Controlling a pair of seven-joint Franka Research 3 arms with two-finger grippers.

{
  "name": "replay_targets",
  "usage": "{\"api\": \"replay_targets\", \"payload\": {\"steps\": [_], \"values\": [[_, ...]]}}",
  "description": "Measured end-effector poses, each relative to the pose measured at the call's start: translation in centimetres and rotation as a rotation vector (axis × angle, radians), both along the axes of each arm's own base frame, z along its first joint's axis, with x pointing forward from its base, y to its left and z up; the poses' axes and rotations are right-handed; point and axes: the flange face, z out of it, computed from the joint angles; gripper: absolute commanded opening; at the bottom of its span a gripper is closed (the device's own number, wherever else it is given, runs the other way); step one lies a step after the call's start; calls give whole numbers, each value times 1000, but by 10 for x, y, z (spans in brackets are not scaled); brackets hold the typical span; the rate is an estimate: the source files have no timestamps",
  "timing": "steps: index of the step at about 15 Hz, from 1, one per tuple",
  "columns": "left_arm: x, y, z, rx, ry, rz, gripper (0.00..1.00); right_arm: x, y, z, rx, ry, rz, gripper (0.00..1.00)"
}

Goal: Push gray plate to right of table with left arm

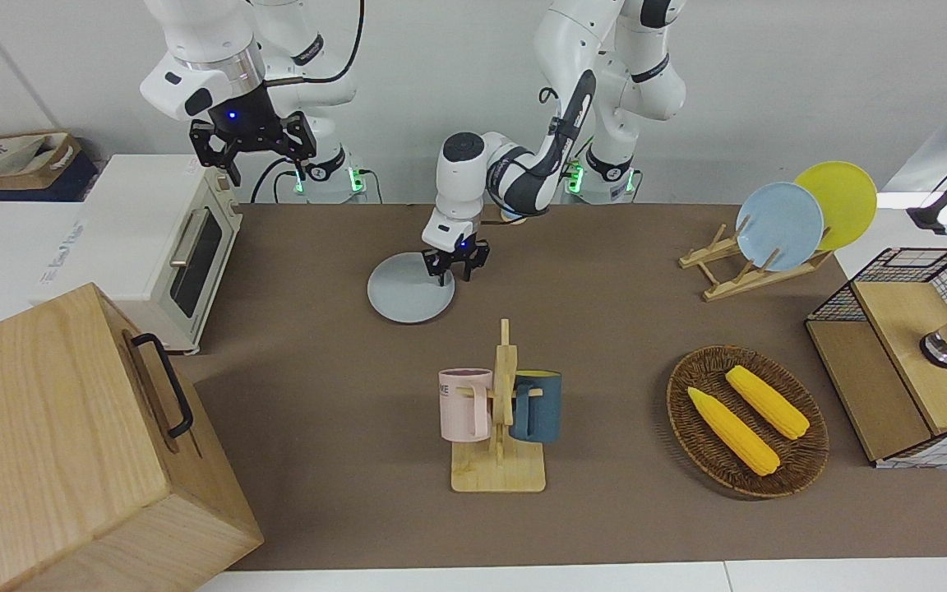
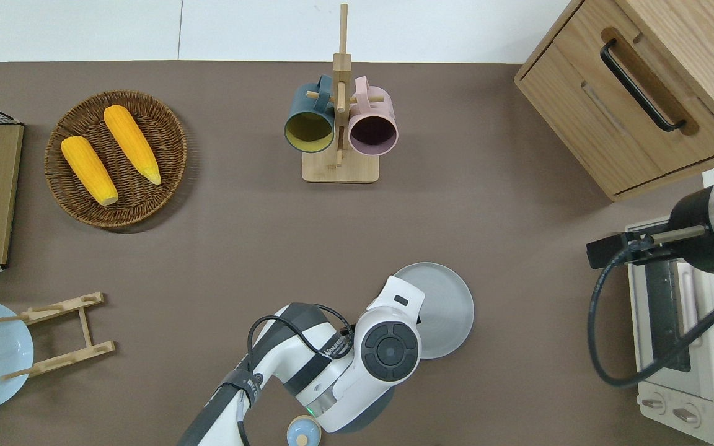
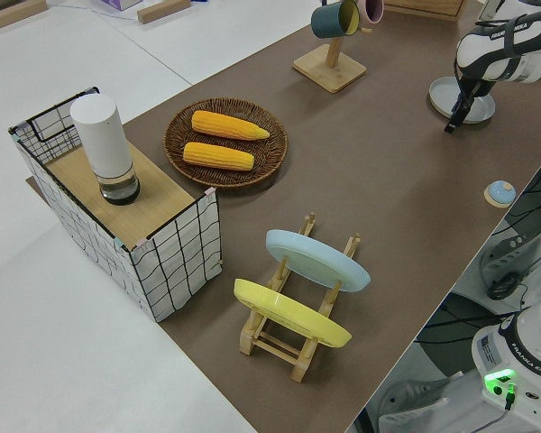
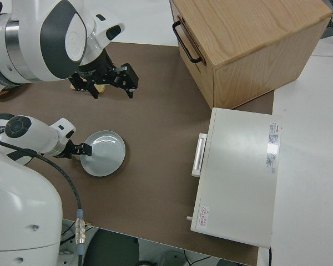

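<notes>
The gray plate (image 1: 404,301) lies flat on the brown table (image 1: 605,510), near the robots and mid-table; it also shows in the overhead view (image 2: 451,310), the left side view (image 3: 481,108) and the right side view (image 4: 106,156). My left gripper (image 1: 453,279) is down at table height, against the plate's rim on the side toward the left arm's end, its fingers wide apart and holding nothing. In the overhead view the arm's wrist (image 2: 389,350) hides it. My right gripper (image 1: 253,156) is parked, open and empty.
A white toaster oven (image 1: 186,247) and a wooden cabinet (image 1: 71,444) stand at the right arm's end. A mug rack (image 1: 498,411) stands mid-table, farther from the robots than the plate. A corn basket (image 1: 745,419), a plate rack (image 1: 778,226) and a wire basket (image 1: 909,353) stand at the left arm's end.
</notes>
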Motion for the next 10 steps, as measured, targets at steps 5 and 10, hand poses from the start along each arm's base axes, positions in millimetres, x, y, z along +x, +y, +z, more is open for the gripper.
{"api": "replay_targets", "payload": {"steps": [5,10], "values": [[27,7,34,56,31,-21,991,0,0,0,0,0,0,983],[71,47,92,71,29,-42,991,0,0,0,0,0,0,983]]}}
